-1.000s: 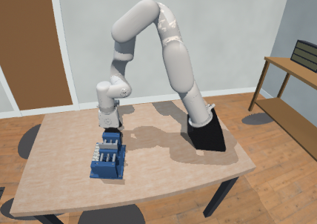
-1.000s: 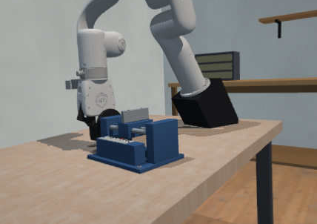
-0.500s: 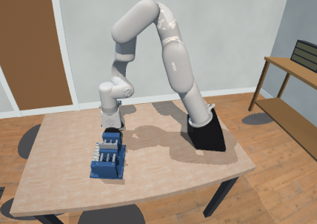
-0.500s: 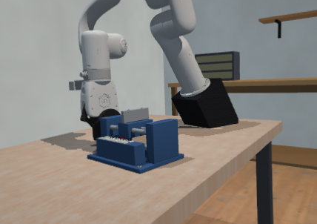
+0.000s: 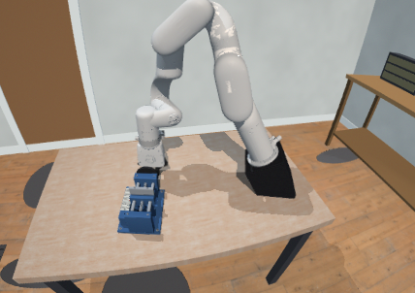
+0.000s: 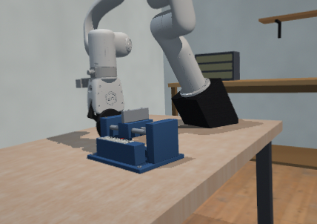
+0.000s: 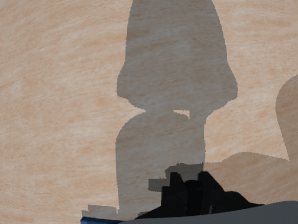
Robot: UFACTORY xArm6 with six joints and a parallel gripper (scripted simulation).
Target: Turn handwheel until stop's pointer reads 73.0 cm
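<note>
I am seeing the end effector [image 6: 101,116] sitting low behind the blue stop fixture [image 6: 138,145], its fingers nearly together and clamping the dark handwheel [image 6: 108,115] at the fixture's far end. The fixture is resting on the wooden surface [image 6: 222,148], well apart from the arm's black base [image 5: 271,175].

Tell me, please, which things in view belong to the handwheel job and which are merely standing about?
Belonging to the job:
- blue stop fixture on the table
- its dark handwheel, at the fixture's far end
- gripper, shut on the handwheel

Standing about:
- wooden side shelf
- dark slatted box on it
- brown door
</note>
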